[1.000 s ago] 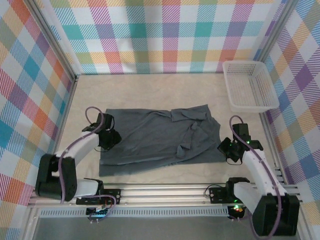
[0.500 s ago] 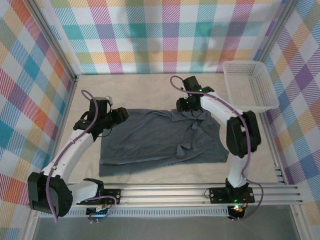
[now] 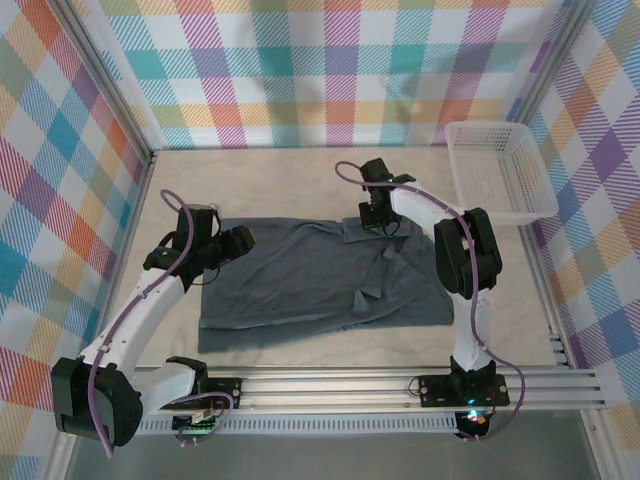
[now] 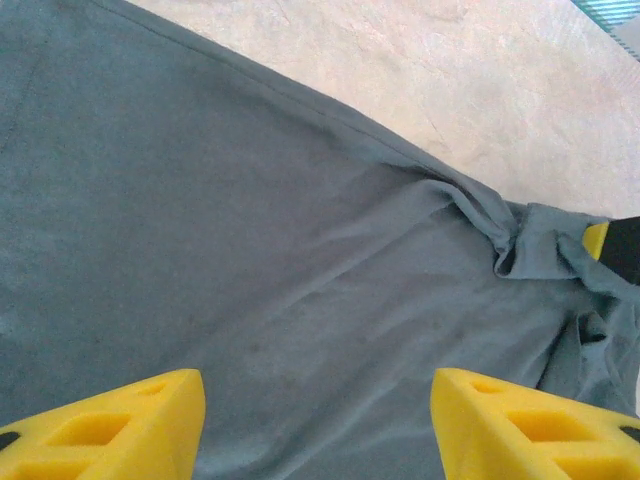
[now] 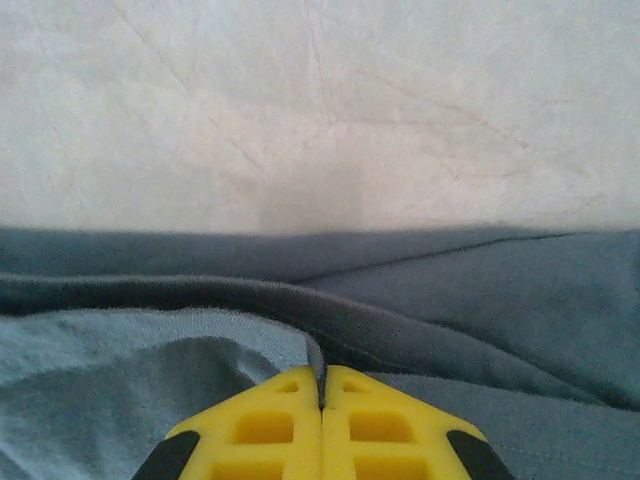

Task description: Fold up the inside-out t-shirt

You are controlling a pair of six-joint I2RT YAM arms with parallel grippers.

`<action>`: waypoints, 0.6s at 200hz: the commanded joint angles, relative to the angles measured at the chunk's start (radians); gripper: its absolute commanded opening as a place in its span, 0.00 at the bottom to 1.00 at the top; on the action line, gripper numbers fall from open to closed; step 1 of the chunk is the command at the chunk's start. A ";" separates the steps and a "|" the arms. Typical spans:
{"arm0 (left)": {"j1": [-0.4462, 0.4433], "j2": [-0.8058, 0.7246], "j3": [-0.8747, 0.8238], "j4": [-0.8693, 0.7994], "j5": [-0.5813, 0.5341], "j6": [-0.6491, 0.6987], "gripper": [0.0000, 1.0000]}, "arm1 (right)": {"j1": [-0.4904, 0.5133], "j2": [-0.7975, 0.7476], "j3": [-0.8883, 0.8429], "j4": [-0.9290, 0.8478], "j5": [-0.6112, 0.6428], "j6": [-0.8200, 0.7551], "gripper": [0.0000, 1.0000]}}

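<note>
One dark slate-grey wrinkly t-shirt [image 3: 320, 280] lies spread mid-frame on the beige table [image 3: 300, 180]. One white plastic mesh basket [image 3: 500, 175] sits upper right. Of two grippers, the left gripper [image 3: 238, 240] gapes empty over the shirt's left edge. The right gripper [image 5: 322, 385] is pressed closed at a top-edge fold; whether it pinches cloth is unclear.

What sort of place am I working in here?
Likely a robot test cell, not a home: plaid walls on a metal frame, a rail at the near edge, a t-shirt and basket on the table.
</note>
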 commanded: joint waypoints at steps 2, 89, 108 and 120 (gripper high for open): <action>-0.014 0.017 0.013 -0.010 -0.007 0.004 0.62 | -0.018 -0.030 0.129 0.067 0.043 -0.046 0.00; -0.014 0.016 -0.041 -0.002 -0.041 0.001 0.62 | -0.130 0.176 0.556 -0.162 0.052 -0.078 0.52; -0.014 0.019 -0.030 -0.015 -0.046 0.009 0.63 | -0.190 0.035 0.263 -0.002 -0.028 -0.068 0.53; -0.014 0.024 -0.023 -0.013 -0.044 0.015 0.63 | -0.234 0.002 0.166 0.038 -0.111 -0.055 0.54</action>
